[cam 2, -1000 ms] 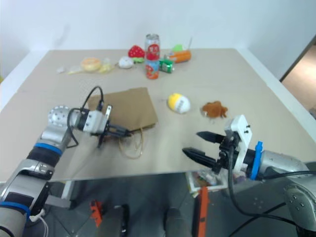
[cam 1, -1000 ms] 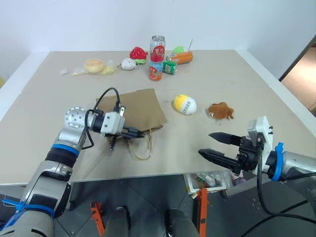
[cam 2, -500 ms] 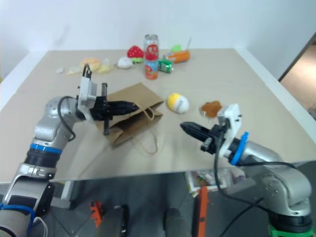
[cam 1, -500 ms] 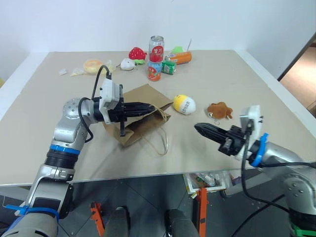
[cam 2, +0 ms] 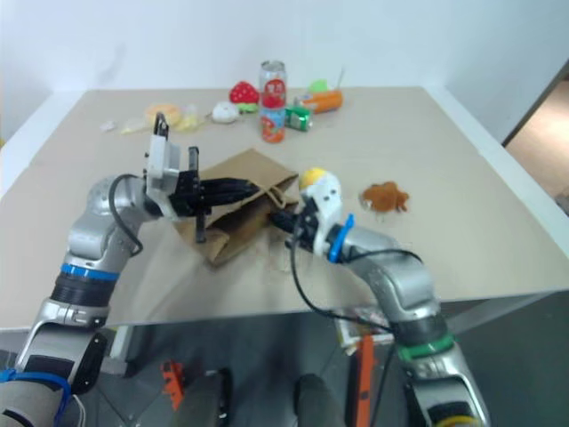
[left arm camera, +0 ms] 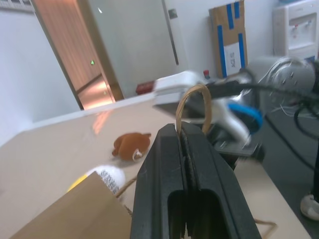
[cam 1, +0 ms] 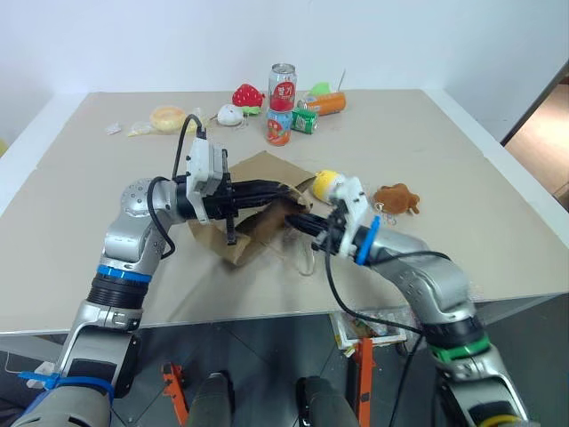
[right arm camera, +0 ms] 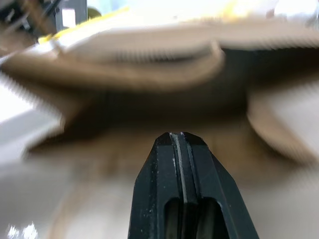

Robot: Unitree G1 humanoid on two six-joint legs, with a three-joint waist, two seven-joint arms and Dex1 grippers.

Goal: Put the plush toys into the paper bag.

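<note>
Left hand [cam 1: 286, 188] pinches a bag [cam 1: 258, 222] handle; right hand [cam 1: 298, 222], shut and empty at the bag's mouth, may crumple it closed.

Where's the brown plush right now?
The brown plush lies on the table, on the robot's right, just right of the right gripper and the yellow plush.

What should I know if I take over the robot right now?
Left gripper: jaws shut on the paper bag's handle, lifting that side of the paper bag.
Right gripper: jaws shut, holding nothing, tip at the bag's open mouth.
Yellow-and-white egg toy and brown furry toy: both on the table, outside the bag.
Done: bag mouth lifted.
Left: put both toys in.
</note>
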